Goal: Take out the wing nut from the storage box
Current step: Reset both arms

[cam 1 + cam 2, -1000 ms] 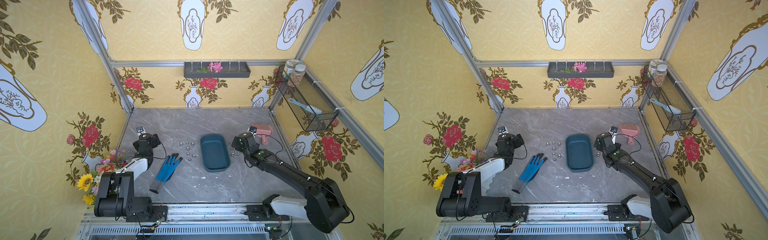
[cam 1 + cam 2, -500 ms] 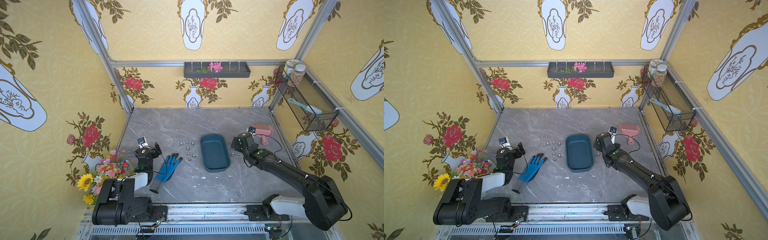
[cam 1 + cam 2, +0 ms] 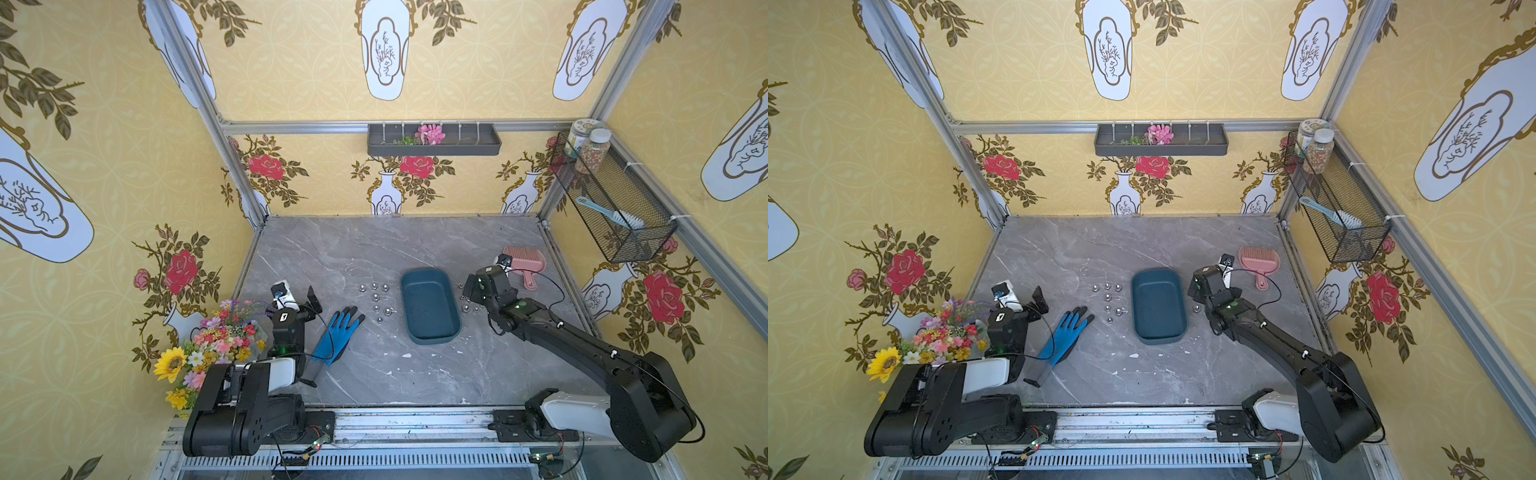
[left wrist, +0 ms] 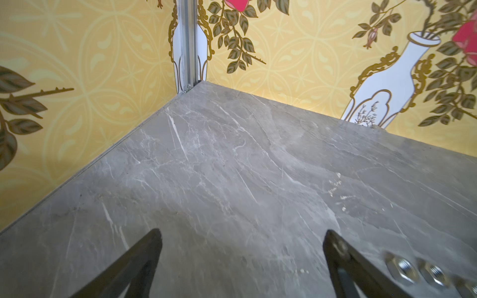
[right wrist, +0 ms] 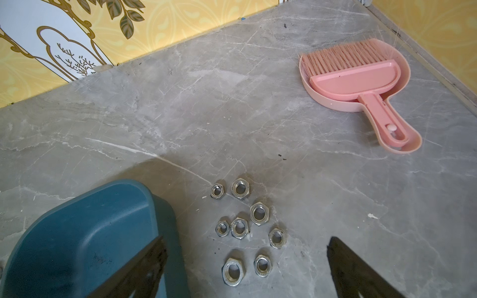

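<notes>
We see the grey table (image 3: 332, 249) carrying the teal box (image 3: 428, 303) at its middle. A blue glove (image 3: 338, 332) lies left of it, a pink dustpan (image 3: 524, 261) near the right wall. Our right gripper (image 5: 246, 241) hangs just beside the box's right side, jaws wide apart, holding nothing. Our left gripper (image 4: 243, 233), equally spread and empty, is beside the glove. Small hex nuts (image 5: 240, 228) lie on the table either side of the box. We can make out no wing nut.

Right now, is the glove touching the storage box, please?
Apart. Both top views show bare tabletop and nuts between the glove and the storage box.
</notes>
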`<state>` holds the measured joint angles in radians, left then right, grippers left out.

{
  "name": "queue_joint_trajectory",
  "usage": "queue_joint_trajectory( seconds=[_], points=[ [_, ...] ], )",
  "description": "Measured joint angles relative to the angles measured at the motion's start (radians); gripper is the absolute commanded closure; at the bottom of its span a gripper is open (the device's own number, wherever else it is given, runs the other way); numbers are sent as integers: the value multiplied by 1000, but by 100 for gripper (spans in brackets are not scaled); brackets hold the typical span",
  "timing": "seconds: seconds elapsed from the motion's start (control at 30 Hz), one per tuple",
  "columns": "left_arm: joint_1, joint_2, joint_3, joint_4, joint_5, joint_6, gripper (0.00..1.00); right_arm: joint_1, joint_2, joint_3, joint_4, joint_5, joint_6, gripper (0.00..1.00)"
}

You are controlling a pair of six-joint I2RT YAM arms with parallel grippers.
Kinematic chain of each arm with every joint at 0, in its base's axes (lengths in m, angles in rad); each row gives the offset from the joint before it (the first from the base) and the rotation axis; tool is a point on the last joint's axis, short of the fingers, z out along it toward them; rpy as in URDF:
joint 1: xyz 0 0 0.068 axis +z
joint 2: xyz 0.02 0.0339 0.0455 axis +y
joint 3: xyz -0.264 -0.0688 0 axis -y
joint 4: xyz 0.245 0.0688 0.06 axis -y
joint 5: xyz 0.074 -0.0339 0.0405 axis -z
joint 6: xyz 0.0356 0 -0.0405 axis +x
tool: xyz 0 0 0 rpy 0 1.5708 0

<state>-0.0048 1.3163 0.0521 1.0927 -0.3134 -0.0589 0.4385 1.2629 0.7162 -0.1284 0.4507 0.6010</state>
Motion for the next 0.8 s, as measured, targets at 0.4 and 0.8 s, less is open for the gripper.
queue_joint_trajectory(
  seconds=[0.4,0.8],
  points=[
    [-2,-5,21,58,-31,-5,1,0,0,-7,28,-33,-8,3],
    [-2,-5,21,59,-32,-6,1,28,87,65,37,-47,-82,3]
  ],
)
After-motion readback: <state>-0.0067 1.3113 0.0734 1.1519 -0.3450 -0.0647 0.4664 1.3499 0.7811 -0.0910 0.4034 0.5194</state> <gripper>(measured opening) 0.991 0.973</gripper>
